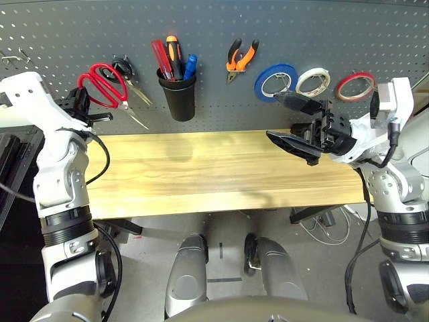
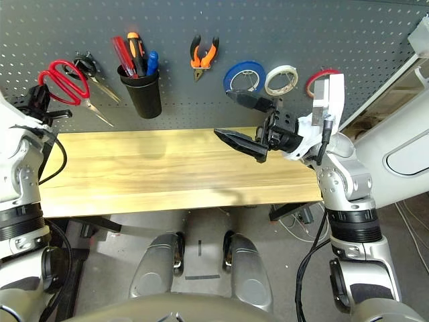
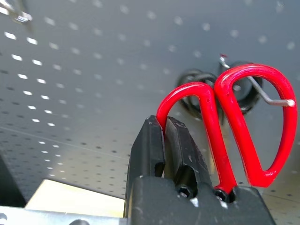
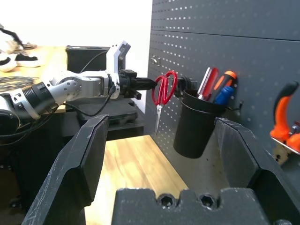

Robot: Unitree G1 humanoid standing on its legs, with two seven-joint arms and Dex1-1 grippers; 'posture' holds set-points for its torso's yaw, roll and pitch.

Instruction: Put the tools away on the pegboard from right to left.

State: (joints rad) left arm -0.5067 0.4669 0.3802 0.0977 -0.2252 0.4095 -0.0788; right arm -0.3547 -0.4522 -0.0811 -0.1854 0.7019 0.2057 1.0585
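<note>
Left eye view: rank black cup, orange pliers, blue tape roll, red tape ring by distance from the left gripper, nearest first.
From the left gripper, shut on the red-handled scissors at the pegboard's left end:
1. Black cup, hanging just to its right.
2. Orange pliers, mid-board.
3. Blue tape roll, right of the pliers.
4. Red tape ring, far right.

Silver forearms w/ white wrist housings, black ribbed collars, black cables looping alongside; left gripper & right gripper black, wedge-shaped fingers, hex screws at base
</note>
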